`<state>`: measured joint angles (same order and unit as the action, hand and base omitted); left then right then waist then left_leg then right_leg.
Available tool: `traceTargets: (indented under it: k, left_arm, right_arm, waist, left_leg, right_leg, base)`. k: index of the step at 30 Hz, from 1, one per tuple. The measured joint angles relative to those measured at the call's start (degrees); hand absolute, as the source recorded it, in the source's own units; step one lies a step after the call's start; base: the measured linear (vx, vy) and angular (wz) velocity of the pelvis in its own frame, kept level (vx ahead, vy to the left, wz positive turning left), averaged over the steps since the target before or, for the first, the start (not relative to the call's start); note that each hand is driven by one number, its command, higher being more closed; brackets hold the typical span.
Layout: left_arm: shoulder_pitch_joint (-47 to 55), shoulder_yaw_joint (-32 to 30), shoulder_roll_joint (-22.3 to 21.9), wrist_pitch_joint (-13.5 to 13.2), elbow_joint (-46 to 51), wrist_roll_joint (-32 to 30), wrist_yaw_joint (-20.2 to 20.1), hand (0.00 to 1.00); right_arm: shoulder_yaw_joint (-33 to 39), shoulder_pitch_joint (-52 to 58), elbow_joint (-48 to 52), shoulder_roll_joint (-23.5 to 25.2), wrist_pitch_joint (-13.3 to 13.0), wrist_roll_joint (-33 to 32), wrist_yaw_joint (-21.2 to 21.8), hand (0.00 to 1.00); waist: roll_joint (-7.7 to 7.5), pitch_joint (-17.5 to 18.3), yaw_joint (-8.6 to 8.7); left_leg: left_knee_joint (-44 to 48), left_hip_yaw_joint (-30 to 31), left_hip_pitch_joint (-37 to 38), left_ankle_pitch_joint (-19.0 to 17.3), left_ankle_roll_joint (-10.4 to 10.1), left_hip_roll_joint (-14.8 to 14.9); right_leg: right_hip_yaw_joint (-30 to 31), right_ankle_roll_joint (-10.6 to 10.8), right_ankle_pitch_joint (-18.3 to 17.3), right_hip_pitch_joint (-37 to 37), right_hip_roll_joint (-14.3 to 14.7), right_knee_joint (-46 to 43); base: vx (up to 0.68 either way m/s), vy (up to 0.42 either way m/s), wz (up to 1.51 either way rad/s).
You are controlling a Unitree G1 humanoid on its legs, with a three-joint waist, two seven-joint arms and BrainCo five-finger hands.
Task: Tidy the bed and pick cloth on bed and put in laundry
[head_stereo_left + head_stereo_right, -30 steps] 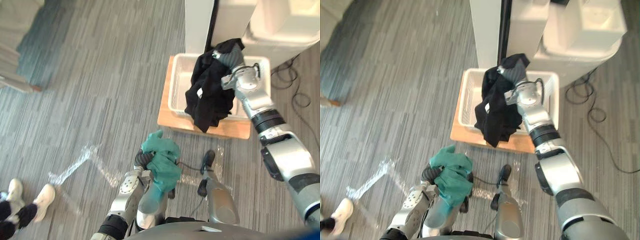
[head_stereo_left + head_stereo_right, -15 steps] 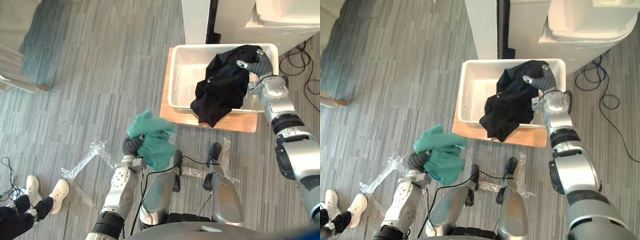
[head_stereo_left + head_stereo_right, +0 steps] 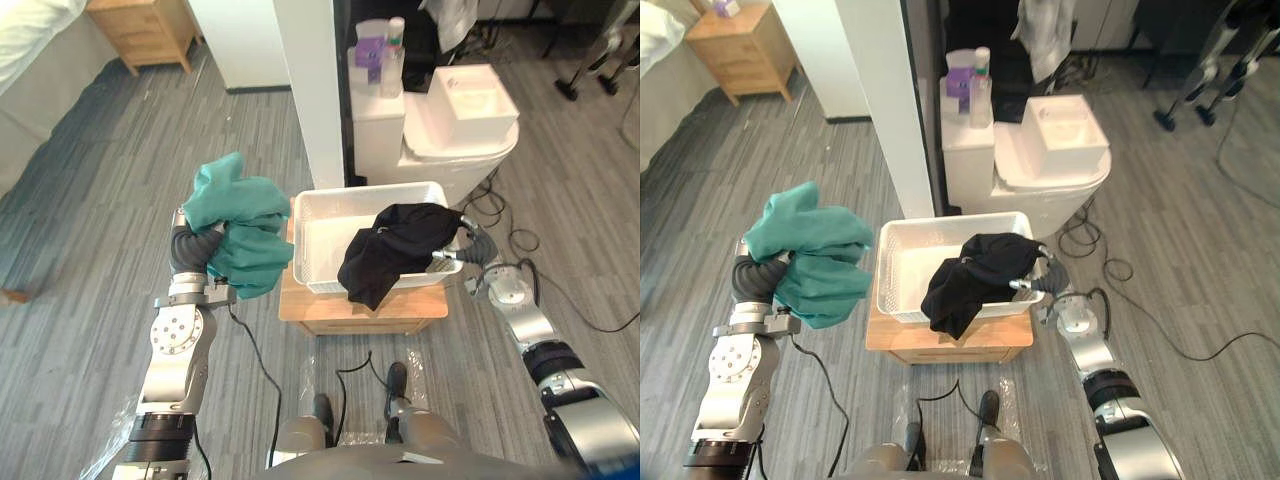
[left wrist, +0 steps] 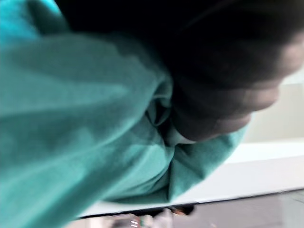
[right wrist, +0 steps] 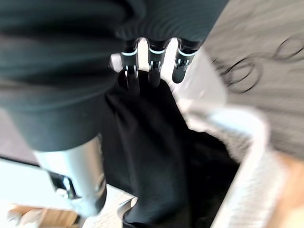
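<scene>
Teal cloth [image 3: 235, 225] is wadded over the left robot hand [image 3: 188, 246], raised just beside the left wall of the white laundry basket [image 3: 322, 250]. Grip unreadable, buried in fabric. Right robot hand [image 3: 470, 250] is at the basket's right rim against the black garment [image 3: 395, 250]; it's open, not clamped. Black is mostly in, long axis diagonal from right rim to front wall, tail hanging over. My read: teal drop-in and black tuck remain. Teal has no clear axis.
</scene>
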<state>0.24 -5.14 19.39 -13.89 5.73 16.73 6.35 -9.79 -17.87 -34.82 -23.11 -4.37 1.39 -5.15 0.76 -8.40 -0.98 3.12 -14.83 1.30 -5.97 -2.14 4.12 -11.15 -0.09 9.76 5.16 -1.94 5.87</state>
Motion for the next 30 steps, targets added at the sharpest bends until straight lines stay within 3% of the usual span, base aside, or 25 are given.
traceTargets:
  k: [5,9,12,16,18,20,23,24,25,30]
  left_arm:
    - [-5.65,2.67,2.49,0.23,0.01,-0.35,-0.30,1.00]
    - [-13.59,8.48,4.05,4.63,-1.16,0.11,-2.43,1.00]
    - [-19.46,14.14,3.43,6.77,-9.57,-0.63,-3.57,1.00]
    - [-25.91,19.62,0.96,9.38,-26.55,-7.29,-3.21,1.00]
    - [-30.00,21.44,0.89,10.34,-33.10,-10.83,-2.12,1.00]
    - [-37.33,21.77,0.96,11.62,-40.11,-16.24,-0.59,1.00]
    - [-44.43,21.89,0.96,13.21,-44.50,-20.72,1.56,1.00]
    - [-46.11,21.87,0.95,13.89,-45.37,-21.50,1.99,1.00]
    - [-47.16,21.40,0.95,14.95,-45.61,-22.65,2.98,0.00]
    - [-48.64,19.08,0.74,19.66,-50.56,-23.05,6.88,0.00]
  right_arm:
    - [-0.06,6.78,2.55,0.74,1.13,-0.04,2.20,0.00]
    - [-2.48,9.31,4.08,3.07,1.73,-0.04,4.94,0.00]
    - [-3.93,9.29,4.70,4.73,2.36,-0.05,5.15,0.00]
    - [-5.23,8.98,6.99,5.83,3.39,-1.21,5.01,0.00]
    - [-5.22,7.66,7.04,5.81,3.42,-3.35,4.93,0.00]
    - [-4.94,4.58,8.45,4.93,3.38,-6.99,4.81,0.00]
    - [-3.85,2.28,11.79,2.74,3.20,-10.22,4.84,0.00]
    - [-3.62,2.23,13.31,1.83,3.10,-11.96,4.93,0.00]
    - [-3.06,2.72,15.27,1.20,2.79,-13.84,5.08,0.00]
    - [-0.86,12.04,20.45,1.16,0.56,-20.47,7.98,0.00]
  waist:
    - [-0.20,2.66,0.20]
    - [-0.81,5.34,1.01]
    - [-0.84,5.68,1.59]
    - [-1.43,5.81,3.60]
    - [-2.43,4.22,4.51]
    - [-3.46,-0.31,6.22]
    - [-3.25,-6.35,8.75]
    - [-3.16,-7.85,9.51]
    - [-3.03,-9.02,10.16]
    - [-2.89,-10.66,12.54]
  left_leg:
    - [0.40,-9.60,3.69,-1.32,-0.78,2.58]
    - [1.07,-14.00,4.65,-1.45,-1.80,3.90]
    - [1.01,-16.43,5.78,-1.50,-2.39,4.35]
    - [1.18,-19.43,3.94,-1.28,-3.01,4.66]
    - [2.45,-20.72,1.80,-1.01,-2.81,4.71]
    - [5.74,-22.38,-1.63,-1.97,-2.44,4.99]
    - [11.36,-24.18,-5.04,-5.02,-1.90,6.66]
    - [13.64,-24.46,-6.24,-6.24,-1.74,7.38]
    - [16.15,-25.75,-7.59,-7.95,-1.58,8.58]
    - [20.13,-28.61,-10.81,-10.29,-1.27,11.29]
  right_leg:
    - [1.96,0.13,-0.21,-2.04,0.68,0.02]
    - [2.66,0.64,-1.03,-2.21,1.14,0.02]
    - [4.12,0.63,-1.11,-2.50,1.55,0.03]
    - [5.75,1.08,-0.59,0.65,1.80,0.02]
    - [7.19,0.06,1.24,3.22,1.81,-0.08]
    - [9.50,0.73,3.24,6.60,1.72,-0.31]
    - [12.44,2.90,5.11,9.01,1.97,-0.34]
    - [13.56,2.71,5.26,9.64,2.18,-0.34]
    - [15.15,3.17,5.90,10.93,2.77,-0.34]
    - [19.92,4.37,7.92,14.57,4.59,-0.34]
  base:
    - [0.02,0.026,-0.21]
    - [0.01,0.011,-0.14]
    - [0.01,0.026,-0.23]
    - [0.00,0.016,-0.26]
    - [-0.02,0.021,-0.36]
    - [-0.06,0.055,-0.46]
    - [-0.09,0.085,-0.39]
    - [-0.12,0.119,-0.56]
    - [-0.07,0.070,-0.51]
    - [-0.03,0.067,-0.39]
